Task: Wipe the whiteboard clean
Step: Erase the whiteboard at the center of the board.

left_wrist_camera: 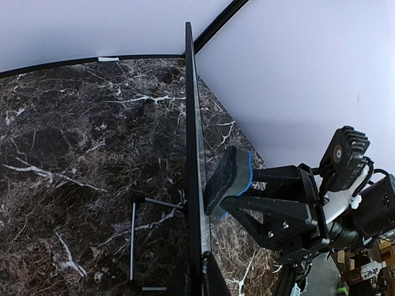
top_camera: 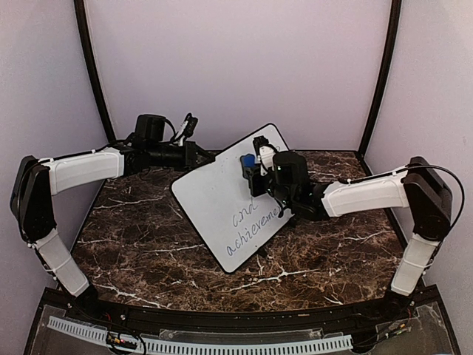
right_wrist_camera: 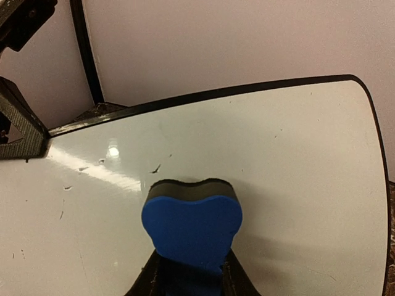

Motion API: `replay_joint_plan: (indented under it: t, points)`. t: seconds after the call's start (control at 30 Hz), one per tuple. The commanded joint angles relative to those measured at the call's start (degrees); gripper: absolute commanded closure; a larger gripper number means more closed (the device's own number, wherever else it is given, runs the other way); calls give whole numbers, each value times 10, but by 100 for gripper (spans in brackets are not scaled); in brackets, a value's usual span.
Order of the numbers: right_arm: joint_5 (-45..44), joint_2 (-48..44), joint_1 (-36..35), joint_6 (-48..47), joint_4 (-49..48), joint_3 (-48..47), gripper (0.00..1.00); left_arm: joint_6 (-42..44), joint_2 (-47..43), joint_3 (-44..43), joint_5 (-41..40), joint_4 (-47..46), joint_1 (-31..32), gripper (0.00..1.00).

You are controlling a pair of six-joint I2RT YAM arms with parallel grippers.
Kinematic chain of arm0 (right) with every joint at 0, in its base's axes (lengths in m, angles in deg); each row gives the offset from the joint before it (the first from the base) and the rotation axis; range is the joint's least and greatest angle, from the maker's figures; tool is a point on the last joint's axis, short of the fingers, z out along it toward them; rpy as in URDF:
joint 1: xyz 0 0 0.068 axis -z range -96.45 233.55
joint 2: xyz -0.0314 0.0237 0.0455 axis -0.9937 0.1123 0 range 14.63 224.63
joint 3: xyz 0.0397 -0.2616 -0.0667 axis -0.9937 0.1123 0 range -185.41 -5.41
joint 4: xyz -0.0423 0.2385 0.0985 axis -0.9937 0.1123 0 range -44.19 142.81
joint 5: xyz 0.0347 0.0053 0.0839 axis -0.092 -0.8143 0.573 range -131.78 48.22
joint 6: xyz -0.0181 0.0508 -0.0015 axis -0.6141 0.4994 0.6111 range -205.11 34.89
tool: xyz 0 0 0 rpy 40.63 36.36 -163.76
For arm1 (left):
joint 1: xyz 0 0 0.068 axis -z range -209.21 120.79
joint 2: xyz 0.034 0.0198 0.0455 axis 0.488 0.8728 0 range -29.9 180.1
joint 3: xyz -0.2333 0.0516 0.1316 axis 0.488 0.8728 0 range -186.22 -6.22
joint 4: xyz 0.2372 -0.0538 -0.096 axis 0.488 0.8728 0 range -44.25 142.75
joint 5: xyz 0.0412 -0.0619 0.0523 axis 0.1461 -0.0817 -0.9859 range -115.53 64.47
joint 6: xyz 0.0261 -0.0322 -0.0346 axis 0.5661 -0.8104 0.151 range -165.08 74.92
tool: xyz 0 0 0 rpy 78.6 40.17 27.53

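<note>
Pale lilac walls with black corner posts close in the dark marble table. Nothing lies on the table around the board; in the left wrist view a thin wire stand juts from the board's back face over the marble.

The left arm rises from its base and then runs level toward the middle. The left gripper is clamped on the upper left edge of the whiteboard, one finger on each face, and holds it tilted off the table. The right arm reaches in from the right. The right gripper pinches a blue eraser, with its dark felt side toward the board.

The whiteboard slants between the two grippers, its lower corner down near the table. The eraser's felt is tilted at the upper part of the white face, which is clean apart from faint specks. Blue-grey handwriting remains on the lower part, well below the eraser.
</note>
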Motion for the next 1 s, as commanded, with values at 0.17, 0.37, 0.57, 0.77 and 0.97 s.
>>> replay_joint_plan:
  t: [0.17,0.37,0.57,0.77,0.97]
  points:
    - [-16,-25,-30,0,38,71,75,15,0,9,53,-4,25,100]
    - [-29,-15,-28,-22,38,34,75,17,-1,10,50,-4,26,100]
    - [-25,8,-17,-31,33,-26,75,18,-3,9,49,-3,27,100]
    - [-21,13,-15,-26,31,-20,75,18,-4,8,51,-2,27,100]
    - [-28,-16,-9,-8,23,53,75,17,-3,8,51,-3,27,100]
